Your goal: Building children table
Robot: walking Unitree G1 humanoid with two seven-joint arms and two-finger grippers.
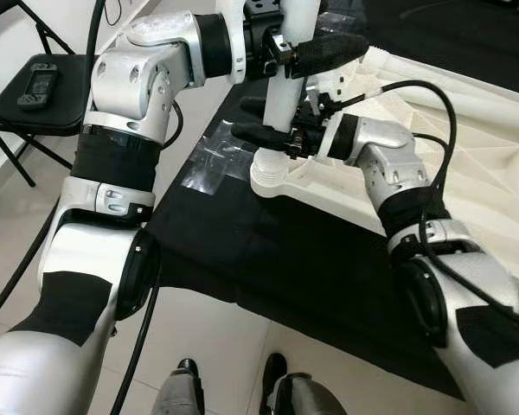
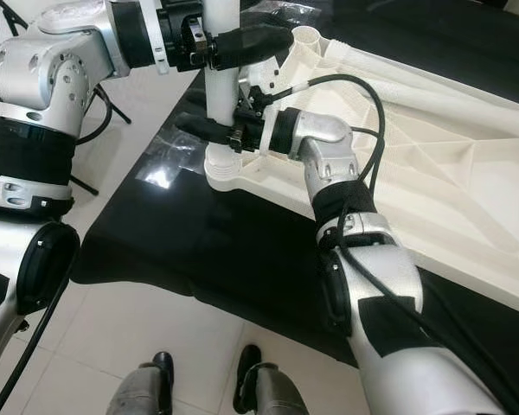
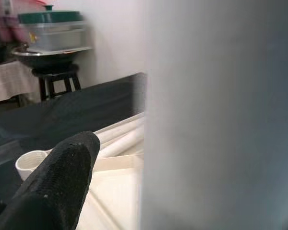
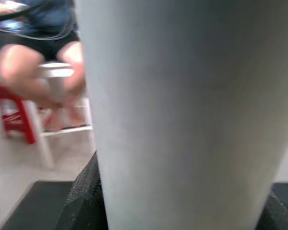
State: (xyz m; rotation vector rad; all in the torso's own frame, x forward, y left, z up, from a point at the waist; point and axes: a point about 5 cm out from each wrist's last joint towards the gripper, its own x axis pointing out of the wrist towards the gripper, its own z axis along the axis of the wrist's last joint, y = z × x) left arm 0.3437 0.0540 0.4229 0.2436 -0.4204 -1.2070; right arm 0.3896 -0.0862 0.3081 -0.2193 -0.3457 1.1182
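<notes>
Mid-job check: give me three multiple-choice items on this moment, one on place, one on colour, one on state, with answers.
1. Where does the table leg stand?
A. in a corner socket of the upturned tabletop
B. flat on the tiles
C. on the chair

2. What colour is the cloth under the tabletop?
A. red
B. black
C. white

3. How is the leg held?
A. by neither claw
B. by the right claw alone
C. left claw above, right claw below

Answers: 1 A, its foot meets the socket; 2 B, dark sheet over the tiles; 3 B, only the right claw's fingers clamp it.

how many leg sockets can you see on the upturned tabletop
2. One at the near-left corner, with the white leg standing in it, gripped by the right gripper below, with the left gripper open around it above. One empty at the far-left corner. Other corners are out of frame.
</notes>
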